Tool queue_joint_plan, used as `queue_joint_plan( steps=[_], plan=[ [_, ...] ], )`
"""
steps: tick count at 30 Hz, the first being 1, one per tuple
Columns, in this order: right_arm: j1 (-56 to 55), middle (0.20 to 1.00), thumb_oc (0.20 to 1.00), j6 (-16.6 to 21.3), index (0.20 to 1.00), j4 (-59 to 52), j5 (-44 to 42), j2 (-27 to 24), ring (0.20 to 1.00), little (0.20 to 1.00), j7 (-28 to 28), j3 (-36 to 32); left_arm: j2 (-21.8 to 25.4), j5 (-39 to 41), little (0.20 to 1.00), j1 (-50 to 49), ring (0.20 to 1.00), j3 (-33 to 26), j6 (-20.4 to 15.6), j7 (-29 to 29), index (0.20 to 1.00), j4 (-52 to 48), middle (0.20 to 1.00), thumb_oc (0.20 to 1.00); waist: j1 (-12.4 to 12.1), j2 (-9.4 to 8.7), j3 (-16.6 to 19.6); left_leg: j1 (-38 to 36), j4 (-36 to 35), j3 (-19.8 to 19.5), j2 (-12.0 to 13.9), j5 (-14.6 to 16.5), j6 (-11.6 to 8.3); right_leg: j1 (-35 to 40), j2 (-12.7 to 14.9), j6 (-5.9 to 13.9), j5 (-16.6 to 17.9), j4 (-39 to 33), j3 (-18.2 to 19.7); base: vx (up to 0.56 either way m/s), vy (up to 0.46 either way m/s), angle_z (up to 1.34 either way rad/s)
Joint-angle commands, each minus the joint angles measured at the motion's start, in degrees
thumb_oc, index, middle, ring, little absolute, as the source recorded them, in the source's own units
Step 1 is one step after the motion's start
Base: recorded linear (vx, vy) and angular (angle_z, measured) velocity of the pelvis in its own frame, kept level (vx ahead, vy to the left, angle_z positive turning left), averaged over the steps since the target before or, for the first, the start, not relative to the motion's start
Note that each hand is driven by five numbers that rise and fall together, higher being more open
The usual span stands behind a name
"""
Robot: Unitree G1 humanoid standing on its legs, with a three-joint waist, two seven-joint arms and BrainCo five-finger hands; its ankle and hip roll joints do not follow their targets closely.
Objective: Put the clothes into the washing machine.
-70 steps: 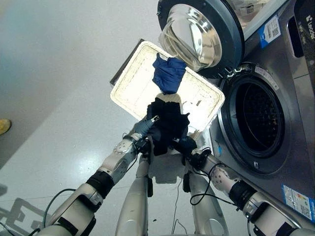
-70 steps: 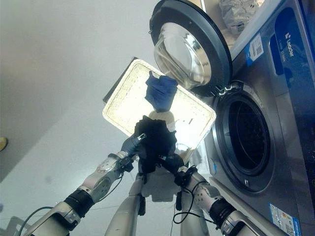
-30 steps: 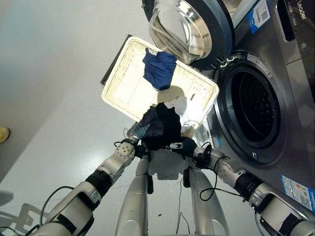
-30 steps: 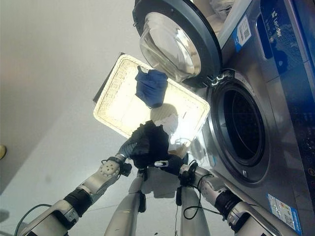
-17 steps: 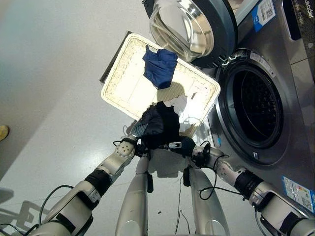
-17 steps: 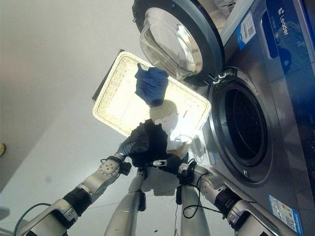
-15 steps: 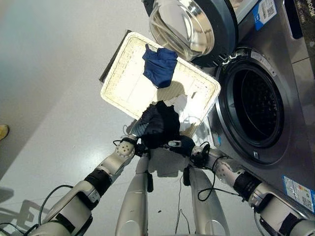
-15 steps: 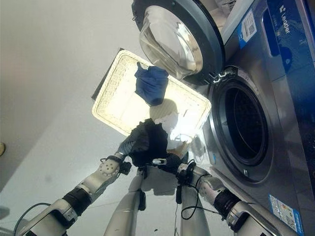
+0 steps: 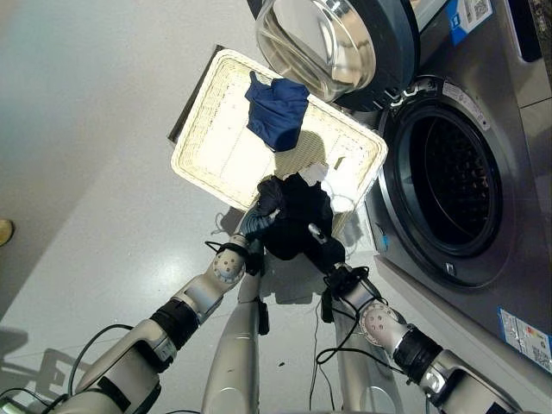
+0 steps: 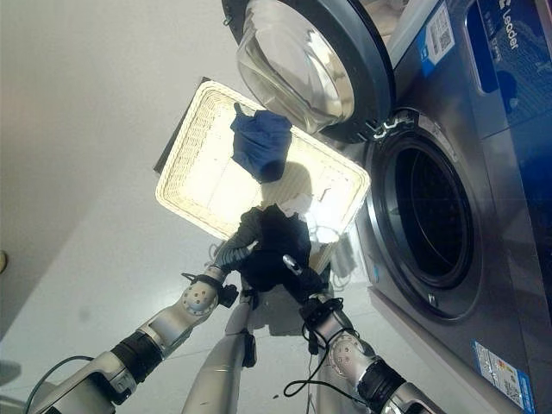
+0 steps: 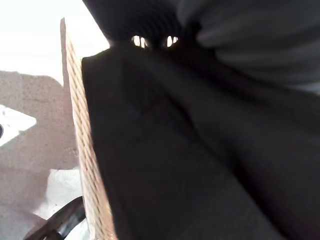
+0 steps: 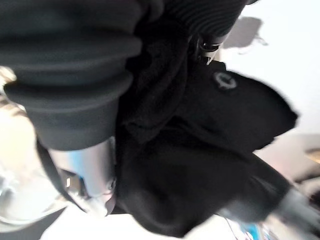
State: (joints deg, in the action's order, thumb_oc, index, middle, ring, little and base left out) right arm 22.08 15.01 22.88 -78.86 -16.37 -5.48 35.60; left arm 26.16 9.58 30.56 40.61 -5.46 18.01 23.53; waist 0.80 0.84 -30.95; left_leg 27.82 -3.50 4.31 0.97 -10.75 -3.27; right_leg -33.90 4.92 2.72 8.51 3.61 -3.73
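A pale woven rectangular basket (image 9: pixel 226 138) lies on the grey floor at upper centre of the head views, a crumpled dark blue garment (image 9: pixel 276 110) in its far end. At the basket's near rim, in the middle of the frame, a black cloth garment (image 9: pixel 297 226) hangs bunched between both hands, lifted off the basket. The left hand (image 9: pixel 256 217) comes in from lower left and presses into the cloth's left side; its fingers are buried in the folds, so I cannot tell whether they clasp it. The right hand (image 9: pixel 326 251) meets the bundle from below right, its fingers spread wide open.

The left wrist view adds only black fabric against the basket's woven edge (image 11: pixel 82 150). The right wrist view shows more dark cloth (image 12: pixel 200 165).

On the right, the silver front-loading washing machine (image 9: pixel 509 216) is cut off by the frame; its round drum opening (image 9: pixel 448 194) is dark, and its glass-bowled door (image 9: pixel 332 43) stands swung wide above the basket.
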Motion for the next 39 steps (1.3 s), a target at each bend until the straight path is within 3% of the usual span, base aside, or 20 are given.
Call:
queue_joint_plan(
  steps=[1, 2, 4, 11, 13, 15, 17, 18, 19, 21, 22, 24, 25, 26, 30, 31, 33, 39],
  plan=[
    [1.1, 1.0, 1.0, 3.5, 1.0, -5.6, 1.3, 2.1, 1.0, 1.0, 1.4, -1.7, -0.6, -4.7, 0.2, -4.1, 0.2, 2.6, -0.3, -1.1, 0.2, -5.6, 0.2, 0.2, 2.1, 1.62, 1.2, 1.1, 6.6, 0.8, -5.9, 6.4, 1.39, 1.4, -2.4, 2.87, 0.3, -2.2, -2.6, 0.0, 0.0, 0.0],
    [1.3, 0.793, 0.793, 3.5, 0.793, -5.6, 1.5, 2.2, 0.793, 0.793, 1.5, -1.7, -0.6, -4.8, 0.2, -3.8, 0.2, 2.6, -0.2, -1.2, 0.2, -5.6, 0.2, 0.2, 2.1, 1.57, 1.2, 1.4, 6.7, 0.8, -5.9, 6.2, 1.41, 1.1, -2.4, 2.84, 0.5, -2.1, -2.6, 0.0, 0.0, 0.0],
    [1.3, 0.2, 0.2, 3.8, 0.2, -5.5, 2.2, 2.2, 0.2, 0.2, 1.4, -1.6, -0.4, -5.3, 0.2, -3.4, 0.2, 3.4, 1.1, -2.0, 0.2, -5.1, 0.2, 0.2, 2.1, 1.54, 1.2, 0.9, 6.7, 0.5, -5.9, 6.4, 1.41, 1.6, -2.4, 2.89, 0.2, -2.1, -2.5, 0.0, 0.0, 0.0],
    [1.6, 0.2, 0.2, 2.5, 0.2, -5.9, 3.7, 1.9, 0.2, 0.2, 1.7, -1.1, -0.3, -5.3, 0.2, -2.5, 0.2, 4.0, 3.3, -3.9, 0.2, -4.0, 0.2, 0.2, 2.3, 1.28, 1.2, 0.8, 6.8, 0.2, -5.9, 6.2, 1.37, 1.7, -2.6, 2.84, 0.2, -1.8, -2.2, 0.0, -0.014, 0.0],
    [1.8, 0.2, 0.2, 0.2, 0.2, -5.8, 4.7, 1.6, 0.2, 0.2, 1.7, -0.9, -0.3, -5.9, 0.2, -2.4, 0.2, 4.1, 3.7, -4.3, 0.2, -3.8, 0.2, 0.2, 2.4, 1.28, 1.2, 0.9, 6.8, 0.1, -5.8, 6.2, 1.38, 1.7, -2.8, 2.76, 0.0, -1.5, -2.0, -0.01, -0.039, 0.0],
    [2.0, 0.2, 0.2, -7.4, 0.2, -5.1, 8.8, 0.9, 0.2, 0.2, 1.2, -0.2, -0.5, -6.6, 0.2, -2.2, 0.2, 4.3, 3.8, -4.3, 0.2, -3.3, 0.2, 0.2, 2.4, 1.32, 1.2, 0.5, 6.8, -0.4, -5.8, 6.4, 1.46, 1.9, -3.2, 2.56, -0.7, -0.9, -1.6, -0.01, -0.066, -0.01],
    [2.9, 0.2, 0.2, -13.1, 0.2, -3.5, 11.3, -0.3, 0.2, 0.2, -1.1, 0.8, -0.2, -7.4, 0.231, -1.4, 0.231, 4.1, 3.6, -5.1, 0.231, -2.7, 0.231, 0.231, 2.3, 1.27, 1.2, 0.9, 7.8, -1.0, -5.8, 6.6, 1.47, 1.7, -3.4, 2.36, -1.4, 0.4, -1.2, -0.03, -0.094, -0.01],
    [3.3, 0.2, 0.2, -14.1, 0.2, -3.4, 11.8, -0.6, 0.2, 0.2, -1.6, 0.9, -0.1, -7.4, 0.247, -1.1, 0.247, 4.0, 3.5, -5.1, 0.247, -2.5, 0.247, 0.247, 2.3, 1.23, 1.2, 1.3, 7.9, -1.1, -5.9, 6.4, 1.47, 1.3, -3.4, 2.33, -1.3, 0.6, -1.2, -0.04, -0.125, 0.0],
    [4.0, 0.2, 0.2, -18.8, 0.2, -2.5, 13.9, -2.4, 0.2, 0.2, -5.2, 1.7, 0.6, -7.4, 0.329, -0.5, 0.329, 3.6, 2.7, -5.9, 0.329, -1.7, 0.329, 0.329, 2.2, 1.16, 1.2, 1.5, 8.6, -1.5, -5.9, 6.6, 1.44, 1.2, -3.5, 2.18, -1.9, 1.7, -1.1, -0.03, -0.121, 0.02],
    [4.4, 0.2, 0.2, -23.2, 0.2, -2.2, 15.1, -4.3, 0.2, 0.2, -8.7, 2.4, 1.3, -6.9, 0.492, -0.3, 0.492, 3.4, 2.4, -5.9, 0.492, -1.6, 0.492, 0.492, 2.0, 1.11, 1.2, 1.1, 9.1, -2.0, -5.9, 6.8, 1.36, 1.7, -3.6, 2.12, -2.8, 2.7, -1.2, -0.01, -0.123, 0.05],
    [4.5, 0.2, 0.2, -25.5, 0.2, -2.0, 15.8, -5.1, 0.2, 0.2, -11.4, 2.7, 1.7, -6.6, 0.529, -0.2, 0.529, 3.1, 2.2, -6.2, 0.529, -1.5, 0.529, 0.529, 1.9, 1.06, 1.2, 1.1, 9.5, -2.3, -5.9, 6.9, 1.36, 1.8, -3.6, 2.05, -3.1, 3.3, -1.3, -0.02, -0.122, 0.06],
    [5.2, 0.2, 0.2, -26.3, 0.2, -1.8, 12.7, -7.6, 0.2, 0.2, -15.5, 3.2, 2.9, -4.9, 0.595, 0.4, 0.595, 2.4, 1.9, -7.5, 0.595, -1.3, 0.595, 0.595, 1.6, 1.0, 1.2, 1.1, 10.2, -2.6, -5.8, 7.0, 1.27, 1.9, -3.6, 2.01, -3.9, 4.6, -1.6, -0.03, -0.136, 0.06],
    [5.4, 0.2, 0.2, -26.2, 0.2, -1.7, 11.9, -7.8, 0.2, 0.2, -16.1, 3.1, 3.1, -4.4, 0.733, 0.6, 0.733, 2.3, 2.0, -7.7, 0.733, -1.3, 0.733, 0.733, 1.6, 0.99, 1.2, 1.4, 10.3, -2.6, -5.8, 6.8, 1.26, 1.7, -3.5, 2.0, -3.8, 4.7, -1.7, -0.02, -0.127, 0.08],
    [5.4, 0.2, 0.2, -25.0, 0.2, -2.0, 7.8, -8.1, 0.2, 0.2, -16.8, 2.9, 3.3, -1.8, 1.0, 0.6, 1.0, 1.9, 2.3, -8.2, 1.0, -1.2, 1.0, 1.0, 1.6, 1.04, 1.2, 1.5, 10.7, -2.7, -5.6, 6.9, 1.12, 1.6, -3.5, 2.01, -4.2, 5.4, -1.9, -0.02, -0.088, 0.08],
    [4.8, 0.2, 0.2, -21.6, 0.2, -2.6, -1.0, -6.9, 0.2, 0.2, -16.7, 1.8, 2.8, 4.9, 1.0, 0.2, 1.0, 1.2, 2.9, -6.8, 1.0, -0.8, 1.0, 1.0, 1.6, 1.25, 1.2, 1.3, 10.7, -2.6, -5.3, 7.0, 0.98, 1.7, -3.5, 2.0, -4.7, 5.9, -2.2, -0.02, -0.085, 0.06],
    [3.9, 0.2, 0.2, -18.1, 0.2, -3.1, -6.1, -4.2, 0.2, 0.2, -16.3, 0.1, 1.0, 9.8, 1.0, -1.2, 1.0, -0.7, 2.6, -4.2, 1.0, 0.2, 1.0, 1.0, 1.7, 1.64, 1.2, 1.4, 9.6, -2.6, -5.1, 6.5, 0.93, 1.4, -3.8, 1.89, -4.8, 5.8, -2.3, -0.05, -0.099, 0.01],
    [2.8, 0.2, 0.2, -15.9, 0.2, -3.5, -9.4, -2.2, 0.2, 0.2, -16.4, -0.8, -0.7, 12.6, 1.0, -2.6, 1.0, -2.4, 2.1, -0.1, 1.0, 1.1, 1.0, 1.0, 1.8, 1.98, 1.2, 1.7, 8.7, -2.5, -5.0, 6.0, 0.84, 0.9, -3.8, 1.88, -4.7, 5.4, -2.2, -0.06, -0.106, -0.06],
    [3.0, 0.2, 0.2, -14.1, 0.2, -2.1, -19.6, -0.4, 0.2, 0.2, -16.6, -4.6, -2.0, 16.4, 1.0, -5.1, 1.0, -8.1, -0.8, 8.7, 1.0, 4.8, 1.0, 1.0, 1.6, 3.86, 1.2, 2.4, 7.6, -1.9, -4.9, 5.2, 0.46, -0.2, -3.5, 1.54, -4.9, 5.3, -2.3, -0.03, -0.064, -0.06]
  ],
)
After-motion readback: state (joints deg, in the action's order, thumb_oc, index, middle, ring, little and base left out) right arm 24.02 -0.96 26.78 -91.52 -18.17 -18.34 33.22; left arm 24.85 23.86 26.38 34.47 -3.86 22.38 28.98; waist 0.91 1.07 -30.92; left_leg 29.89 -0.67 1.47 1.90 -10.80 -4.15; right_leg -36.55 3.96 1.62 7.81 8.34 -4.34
